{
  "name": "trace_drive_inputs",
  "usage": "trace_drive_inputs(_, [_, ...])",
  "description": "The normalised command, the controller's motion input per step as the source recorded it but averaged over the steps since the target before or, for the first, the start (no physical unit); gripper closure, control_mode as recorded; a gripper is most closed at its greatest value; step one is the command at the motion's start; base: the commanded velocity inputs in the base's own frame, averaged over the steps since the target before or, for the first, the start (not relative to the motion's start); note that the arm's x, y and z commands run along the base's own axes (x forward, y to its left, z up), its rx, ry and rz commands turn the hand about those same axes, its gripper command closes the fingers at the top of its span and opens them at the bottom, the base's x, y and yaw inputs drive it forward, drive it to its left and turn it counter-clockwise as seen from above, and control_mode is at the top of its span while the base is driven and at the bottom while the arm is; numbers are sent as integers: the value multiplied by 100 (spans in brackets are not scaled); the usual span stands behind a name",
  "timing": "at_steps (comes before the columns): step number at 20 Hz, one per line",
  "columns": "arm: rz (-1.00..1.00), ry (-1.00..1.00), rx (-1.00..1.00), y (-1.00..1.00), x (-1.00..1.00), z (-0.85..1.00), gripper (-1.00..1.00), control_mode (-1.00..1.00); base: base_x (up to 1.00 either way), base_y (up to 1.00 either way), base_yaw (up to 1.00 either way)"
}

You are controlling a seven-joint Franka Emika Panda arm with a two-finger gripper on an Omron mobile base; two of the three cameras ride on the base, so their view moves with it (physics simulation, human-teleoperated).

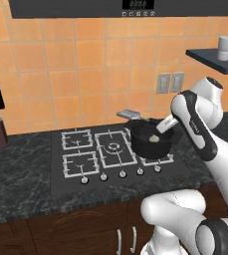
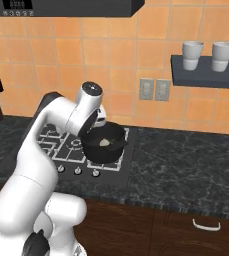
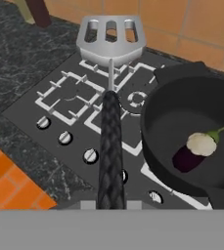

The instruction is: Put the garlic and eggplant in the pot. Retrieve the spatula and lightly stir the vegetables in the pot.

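Hand view shows the gripper (image 3: 110, 202) clenched on the black handle of the spatula (image 3: 110, 105), whose slotted silver head juts out above the stove (image 3: 59, 105) toward the tiled back wall, beside the pot's (image 3: 157, 141) rim. The pot sits on a burner at the stove's right side, set back from the front edge with the knobs. Inside it the pale garlic (image 3: 201, 144) rests against the dark eggplant (image 3: 188, 158) on the pot's floor.
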Motion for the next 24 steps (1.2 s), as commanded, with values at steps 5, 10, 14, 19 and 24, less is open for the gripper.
trace_drive_inputs(5, [13,19,-20,-1,66,-5,100,-100,0,0,0])
trace_drive_inputs(10, [31,18,-63,-32,65,32,100,-100,0,0,0])
trace_drive_inputs(14, [25,4,-38,-34,54,75,100,-100,0,0,0])
trace_drive_inputs(19, [7,7,-3,4,13,-1,100,-100,0,0,0])
trace_drive_inputs(24, [10,-5,-20,-12,8,-10,100,-100,0,0,0])
